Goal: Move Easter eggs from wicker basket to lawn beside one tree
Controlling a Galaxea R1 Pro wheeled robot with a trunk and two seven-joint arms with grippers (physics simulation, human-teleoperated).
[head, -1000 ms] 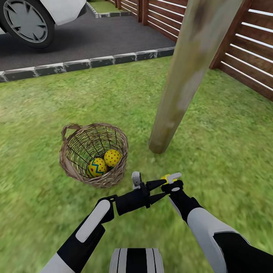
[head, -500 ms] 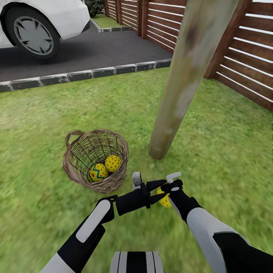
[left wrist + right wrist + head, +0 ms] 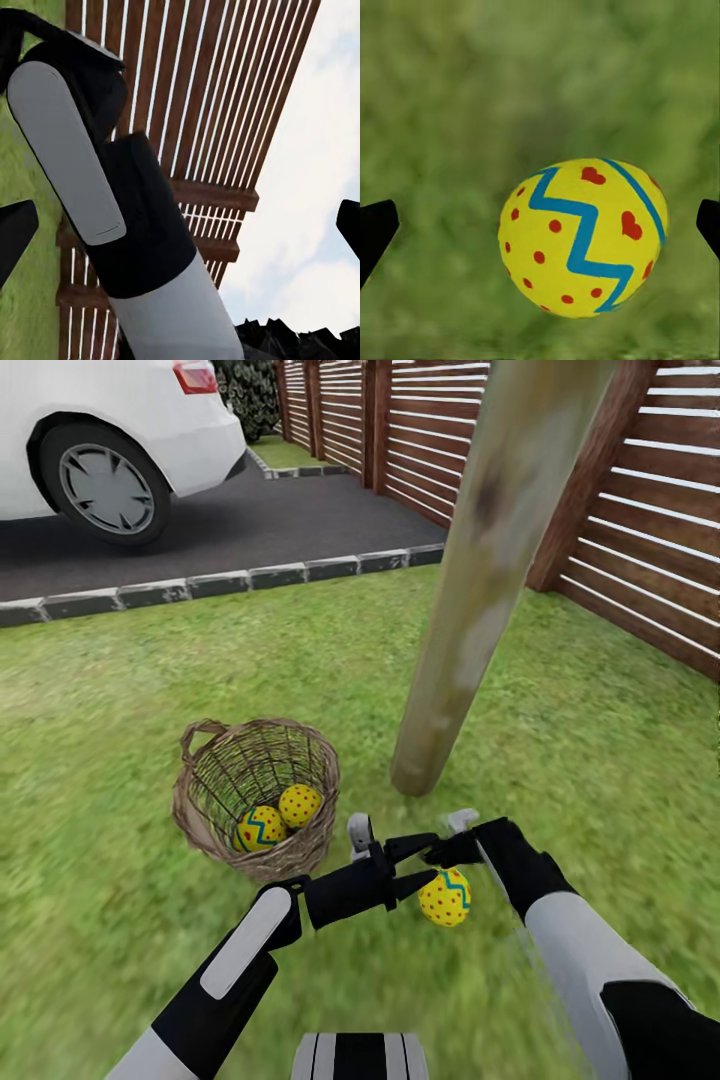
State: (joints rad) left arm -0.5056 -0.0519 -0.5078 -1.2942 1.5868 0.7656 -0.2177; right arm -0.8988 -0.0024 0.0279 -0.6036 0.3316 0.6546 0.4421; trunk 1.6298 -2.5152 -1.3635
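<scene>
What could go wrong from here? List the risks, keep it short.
1. The egg sits loose on the lawn below the open fingers of the right gripper. It may roll across the lawn, away from the tree trunk.
2. The left gripper is open right beside that egg, so a careless move could knock it.
3. Two eggs lie deep in the wicker basket, and reaching in might tip it.

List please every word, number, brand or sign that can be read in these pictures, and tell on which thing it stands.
There is no readable text in any view.
Eggs: only red dots and hearts, blue zigzags and stripes, no letters.
White car: no badge or plate in view.
Basket, tree trunk and fence: unmarked.
</scene>
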